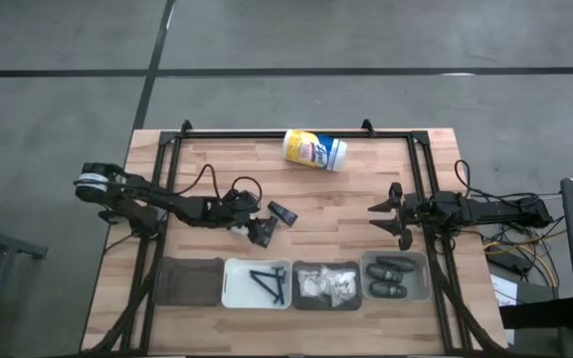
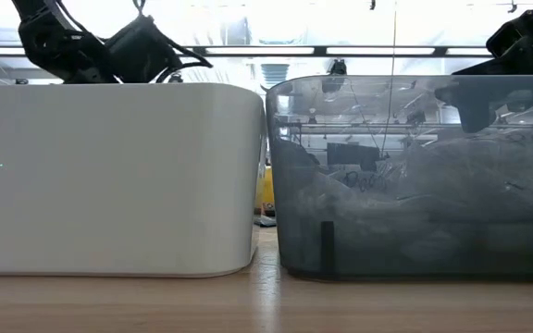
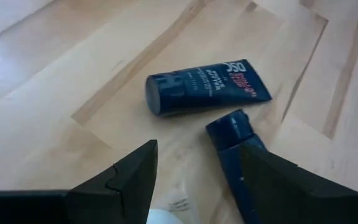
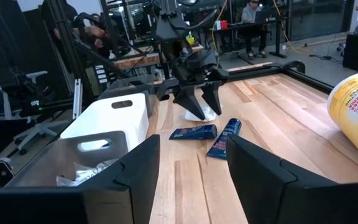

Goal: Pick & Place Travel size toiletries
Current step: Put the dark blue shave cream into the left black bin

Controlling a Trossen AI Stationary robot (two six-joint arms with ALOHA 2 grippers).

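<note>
Two small black tubes lie flat on the wood side by side, one (image 3: 207,87) crosswise, the other (image 3: 232,130) close to one of my left fingers; in the right wrist view they are tube (image 4: 193,132) and tube (image 4: 224,138). My left gripper (image 1: 262,231) (image 4: 197,102) is open and points down just beside them, over a white crinkly packet (image 4: 202,113). My right gripper (image 1: 391,221) is open and hovers over bare wood beyond the pod bin. Thin dark razors (image 1: 270,282), white packets (image 1: 328,285) and dark oval pods (image 1: 390,277) lie in bins. My left gripper's open fingers (image 4: 188,99) come down from above over the white packet (image 4: 204,114). I cannot tell whether they touch it. The nearer tube passes close by one finger (image 3: 272,180), and touching cannot be told there either.
Several bins stand in a row along the near edge: a dark one (image 1: 189,281), a white one (image 1: 235,288), two grey ones (image 1: 306,300) (image 1: 418,261). A yellow-and-white canister (image 1: 314,150) lies on its side near the far edge. A black frame rail (image 1: 296,133) borders the table.
</note>
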